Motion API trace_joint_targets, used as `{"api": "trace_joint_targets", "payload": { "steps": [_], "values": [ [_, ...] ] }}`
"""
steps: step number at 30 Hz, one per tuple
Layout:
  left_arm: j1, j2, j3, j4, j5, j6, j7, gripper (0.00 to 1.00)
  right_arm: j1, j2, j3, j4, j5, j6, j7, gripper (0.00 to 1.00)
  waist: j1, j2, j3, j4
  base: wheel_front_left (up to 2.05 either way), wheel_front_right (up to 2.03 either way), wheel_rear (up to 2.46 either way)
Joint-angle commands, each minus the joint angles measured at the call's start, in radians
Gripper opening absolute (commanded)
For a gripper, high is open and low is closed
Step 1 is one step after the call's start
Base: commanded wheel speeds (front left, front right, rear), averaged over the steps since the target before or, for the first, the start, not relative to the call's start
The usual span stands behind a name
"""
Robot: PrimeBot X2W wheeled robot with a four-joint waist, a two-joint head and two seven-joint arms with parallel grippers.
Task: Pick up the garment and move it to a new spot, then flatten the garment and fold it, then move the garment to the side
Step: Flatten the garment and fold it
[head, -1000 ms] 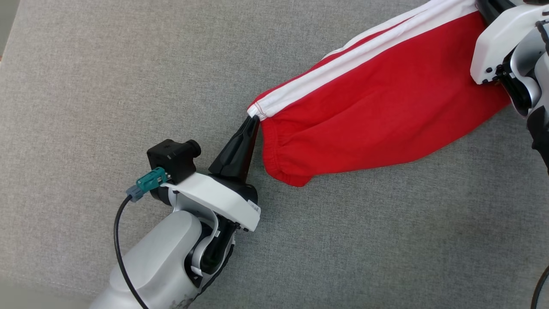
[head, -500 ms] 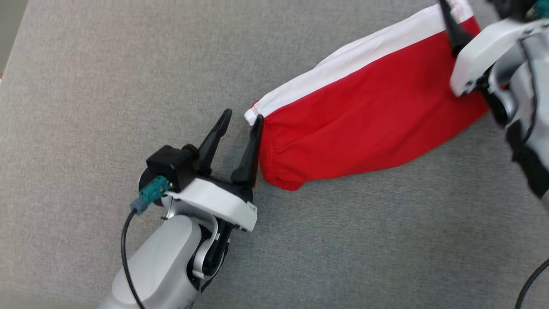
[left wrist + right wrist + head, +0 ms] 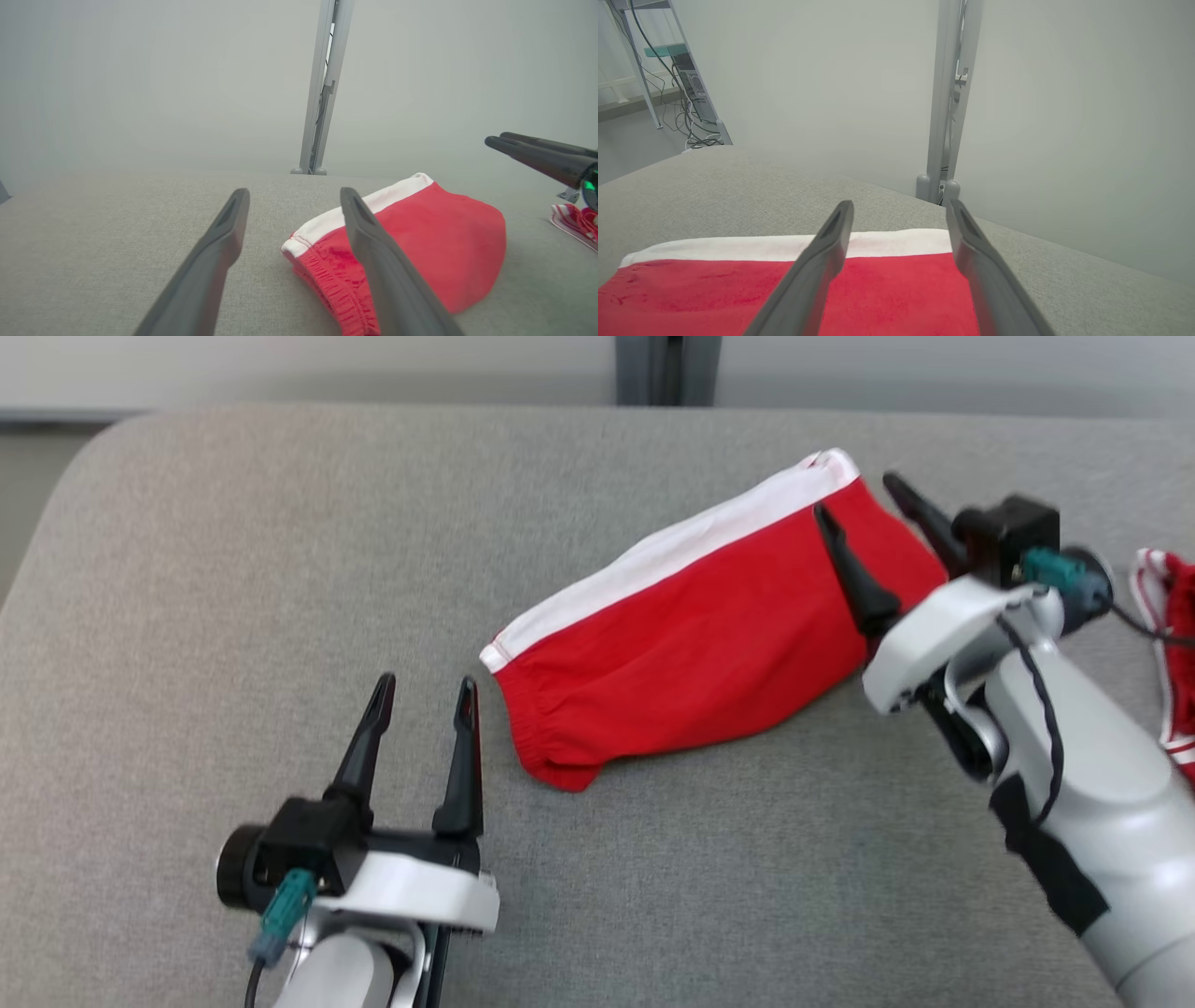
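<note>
Garment (image 3: pixel 691 653) lies folded on grey pad (image 3: pixel 233 569). Left gripper (image 3: pixel 425 683) spread, empty, just beside garment's elastic hem. Right gripper (image 3: pixel 856 495) spread, empty, over garment's opposite end. Likely next: shift aside. Pinch both ends together, lift level, keep fold. Open room left of garment; striped cloth (image 3: pixel 1167 644) right of garment, pad edge behind.

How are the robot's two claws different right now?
The left gripper sits beside the red garment, next to its elastic end, over the bare grey surface; the right gripper is above the garment's other end. The left gripper's fingers point straight up the head view; the right gripper's lean toward the upper left. Both are open and hold nothing.
</note>
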Motion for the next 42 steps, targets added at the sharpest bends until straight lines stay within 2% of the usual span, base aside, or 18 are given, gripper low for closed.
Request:
{"api": "trace_joint_targets", "payload": {
  "steps": [1, 10, 14, 19, 20, 24, 25, 33, 42],
  "values": [
    [0.038, -0.006, 0.022, -0.014, 0.021, -0.007, -0.003, 1.00, 0.049, 0.003, -0.018, -0.025, -0.010, -0.001, -0.003, 1.00, 0.0000, 0.0000, -0.061, -0.029, 0.00, 0.00, 0.00],
    [0.178, -0.060, 0.109, -0.078, 0.073, -0.004, -0.003, 1.00, 0.270, 0.011, -0.140, -0.138, 0.008, 0.000, -0.002, 1.00, 0.0000, 0.0000, -0.147, -0.018, 0.00, 0.00, 0.00],
    [0.194, -0.069, 0.121, -0.087, 0.091, -0.019, -0.003, 1.00, 0.349, 0.019, -0.172, -0.162, 0.034, 0.000, -0.002, 1.00, 0.0000, 0.0000, -0.158, -0.009, 0.00, 0.00, 0.00],
    [0.200, -0.074, 0.121, -0.088, 0.116, -0.037, -0.003, 1.00, 0.409, 0.029, -0.208, -0.148, 0.125, 0.000, -0.002, 1.00, 0.0000, 0.0000, -0.159, 0.003, 0.00, 0.00, 0.00],
    [0.200, -0.074, 0.121, -0.088, 0.116, -0.037, -0.003, 1.00, 0.409, 0.029, -0.208, -0.148, 0.125, 0.000, -0.002, 1.00, 0.0000, 0.0000, -0.159, 0.003, 0.00, 0.00, 0.00],
    [0.185, -0.076, 0.113, -0.085, 0.138, -0.054, -0.003, 1.00, 0.376, 0.031, -0.256, -0.102, 0.309, 0.000, 0.058, 1.00, 0.0000, 0.0000, -0.130, 0.019, 0.00, 0.00, 0.00],
    [0.185, -0.076, 0.113, -0.085, 0.138, -0.054, -0.003, 1.00, 0.376, 0.031, -0.256, -0.102, 0.309, 0.000, 0.058, 1.00, 0.0000, 0.0000, -0.130, 0.019, 0.00, 0.00, 0.00],
    [0.128, -0.077, 0.079, -0.073, 0.157, -0.088, -0.003, 1.00, 0.262, -0.003, -0.346, 0.014, 0.574, 0.000, 0.254, 1.00, 0.0000, 0.0000, -0.064, 0.061, 0.00, 0.00, 0.00],
    [0.085, -0.078, 0.034, -0.066, 0.144, -0.083, -0.003, 1.00, 0.164, -0.042, -0.343, 0.146, 0.617, 0.000, 0.307, 1.00, 0.0000, 0.0000, -0.004, 0.105, 0.00, 0.00, 0.00]
  ]
}}
